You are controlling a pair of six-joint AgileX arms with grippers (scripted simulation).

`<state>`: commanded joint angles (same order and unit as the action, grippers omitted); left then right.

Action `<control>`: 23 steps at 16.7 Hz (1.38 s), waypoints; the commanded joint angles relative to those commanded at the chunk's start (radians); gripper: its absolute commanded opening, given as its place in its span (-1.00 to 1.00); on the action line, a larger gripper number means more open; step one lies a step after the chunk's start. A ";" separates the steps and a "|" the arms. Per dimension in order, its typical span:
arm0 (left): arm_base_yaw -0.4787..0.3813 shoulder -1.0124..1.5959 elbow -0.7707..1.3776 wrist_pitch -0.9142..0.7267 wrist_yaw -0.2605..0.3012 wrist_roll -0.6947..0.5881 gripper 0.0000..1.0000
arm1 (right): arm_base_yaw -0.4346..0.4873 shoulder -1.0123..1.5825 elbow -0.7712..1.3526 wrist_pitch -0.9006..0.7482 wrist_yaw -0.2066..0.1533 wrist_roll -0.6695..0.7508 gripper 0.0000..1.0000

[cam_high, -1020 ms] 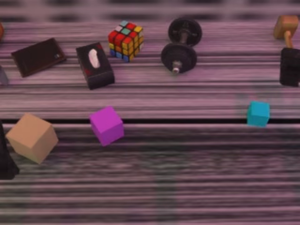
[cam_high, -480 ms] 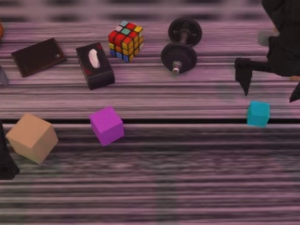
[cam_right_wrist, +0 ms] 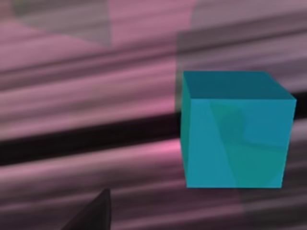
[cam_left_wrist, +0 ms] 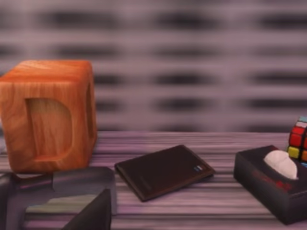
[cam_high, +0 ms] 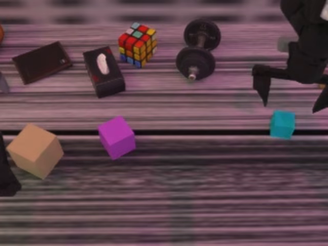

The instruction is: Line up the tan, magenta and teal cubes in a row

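Worktop (cam_high: 169, 205): carries all three task cubes, none yet lined up; spacing is uneven and the cubes sit at differing angles.
Tan cube (cam_high: 35, 150): largest, near the worktop's left edge, turned askew, untouched.
Magenta cube (cam_high: 117, 137): mid-sized, left of centre, well apart from the tan cube, also askew.
Teal cube (cam_high: 282, 124): smallest, near the right edge, far from the other two (the right wrist view shows it close ahead, standing free).
Right end effector (cam_high: 291, 95): above the worktop's far right, just behind the teal cube; fingers spread wide, holding nothing.
Left end effector (cam_high: 6, 177): parked at the left edge beside the tan cube; finger state cannot be told.
Progress: judged at the outset; no cube placed, all three moves outstanding. The teal cube appears first in line for pickup.
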<state>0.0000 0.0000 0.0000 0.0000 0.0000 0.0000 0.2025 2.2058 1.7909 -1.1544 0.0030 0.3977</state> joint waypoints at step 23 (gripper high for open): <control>0.000 0.000 0.000 0.000 0.000 0.000 1.00 | 0.007 0.118 -0.176 0.292 0.001 0.004 -0.36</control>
<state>0.0000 0.0000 0.0000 0.0000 0.0000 0.0000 0.2096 2.3239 1.6154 -0.8622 0.0043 0.4015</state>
